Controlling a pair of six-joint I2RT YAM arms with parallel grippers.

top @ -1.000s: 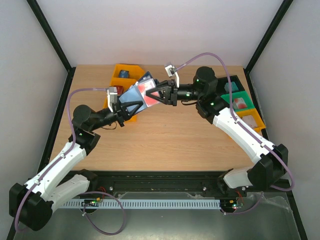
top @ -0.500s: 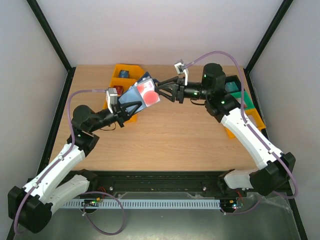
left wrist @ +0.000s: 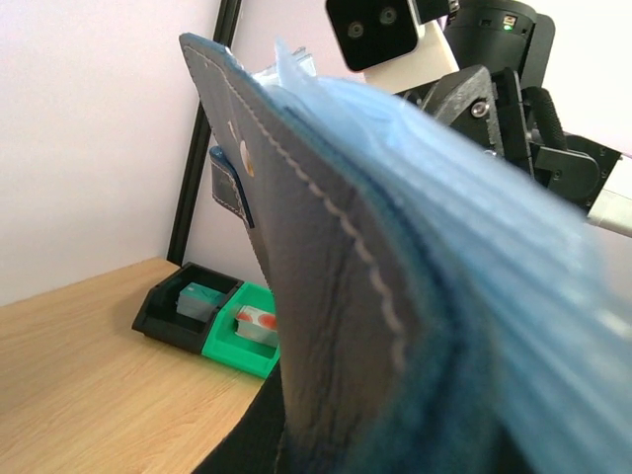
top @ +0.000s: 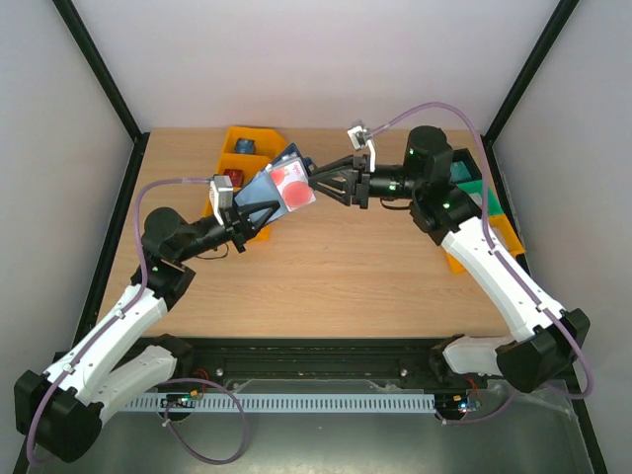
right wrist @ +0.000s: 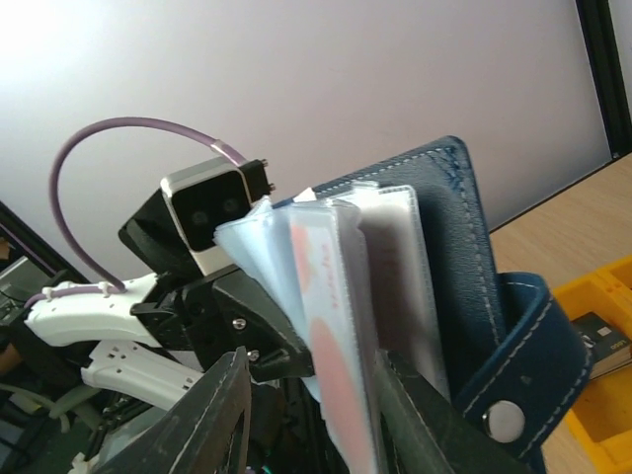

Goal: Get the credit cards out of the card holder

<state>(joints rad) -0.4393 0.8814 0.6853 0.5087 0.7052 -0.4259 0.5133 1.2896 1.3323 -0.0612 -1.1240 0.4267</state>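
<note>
The left hand (top: 265, 207) is clenched on the lower edge of the small dark navy folding card holder (top: 260, 187). It holds the card holder spread open and raised off the wooden worktop (top: 326, 276), just in front of the yellow plastic bin (top: 259, 134). The pale blue inside faces up, and a thin pale plastic card with a red disc (top: 292, 181) sits in a clear sleeve on top. The right hand (top: 319, 183) meets the card holder's far edge, released. In its wrist view the black fingers (right wrist: 222, 415) stand apart on either side of the fanned clear sleeves (right wrist: 341, 326), with a gap on one side. The navy closing tab (right wrist: 513, 395) with its metal snap hangs beside them.
</note>
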